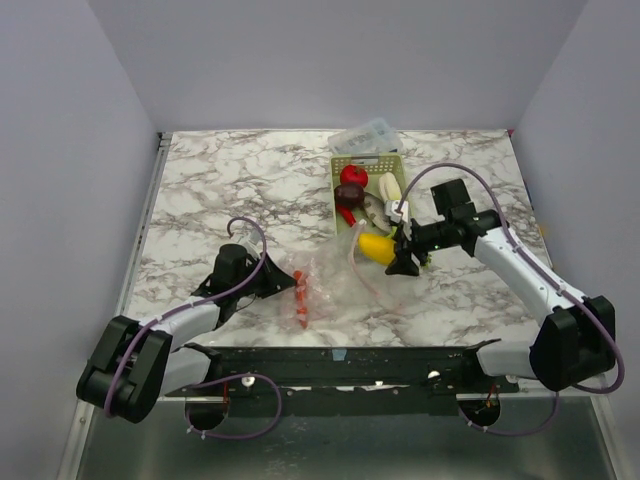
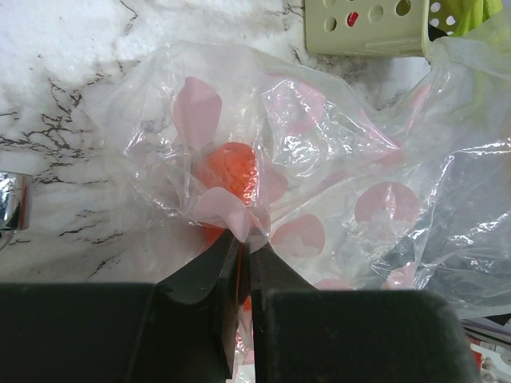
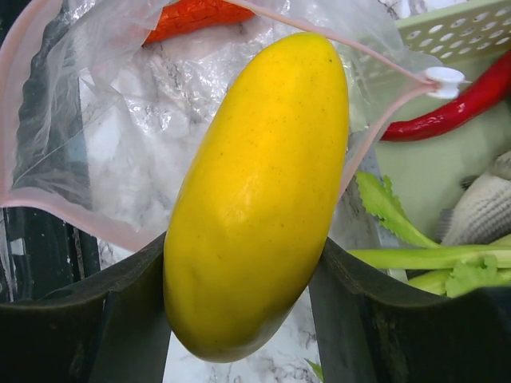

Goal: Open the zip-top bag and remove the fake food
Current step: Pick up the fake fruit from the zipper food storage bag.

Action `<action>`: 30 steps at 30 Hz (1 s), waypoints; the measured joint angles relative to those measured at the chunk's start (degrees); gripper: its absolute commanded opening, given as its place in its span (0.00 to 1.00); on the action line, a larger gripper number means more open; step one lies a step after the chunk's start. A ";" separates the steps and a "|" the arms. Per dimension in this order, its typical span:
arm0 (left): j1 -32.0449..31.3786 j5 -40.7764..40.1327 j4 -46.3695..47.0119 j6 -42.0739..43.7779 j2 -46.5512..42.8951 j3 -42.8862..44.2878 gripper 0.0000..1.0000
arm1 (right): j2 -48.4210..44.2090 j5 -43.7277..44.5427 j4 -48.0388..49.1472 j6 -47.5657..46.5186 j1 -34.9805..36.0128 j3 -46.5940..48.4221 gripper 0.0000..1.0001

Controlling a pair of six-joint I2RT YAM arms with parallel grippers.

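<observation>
Yellow plastic mango (image 3: 255, 175), probably light and slippery, is clamped at its middle by the right gripper (image 3: 239, 263); the left gripper (image 2: 243, 243) pinches the clear, limp zip-top bag (image 2: 335, 183).

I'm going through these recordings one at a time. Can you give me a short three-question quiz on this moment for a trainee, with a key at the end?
1. True or false: the right gripper is closed on the yellow mango.
2. What does the left gripper pinch? A) the zip-top bag B) the green basket C) the clear box
3. In a few words: which food item shows through the plastic, inside the bag?

Key: 1 true. 2 A. 3 the orange carrot.
</observation>
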 measured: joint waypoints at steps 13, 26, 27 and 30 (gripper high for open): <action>0.33 -0.13 -0.22 0.00 0.00 -0.04 0.09 | -1.86 -6.19 -3.15 -1.62 -6.91 1.09 0.34; 0.52 -0.13 -0.11 0.00 -0.79 -1.05 0.09 | -4.22 -6.71 3.74 7.02 -12.07 0.70 0.35; 0.52 -0.13 -0.15 0.00 -1.05 -1.18 0.09 | -4.52 -6.58 4.59 7.93 -12.13 0.50 0.35; 0.52 -0.17 -0.35 0.15 -1.84 -1.40 0.09 | -5.42 -5.60 8.48 11.34 -12.41 -0.81 0.35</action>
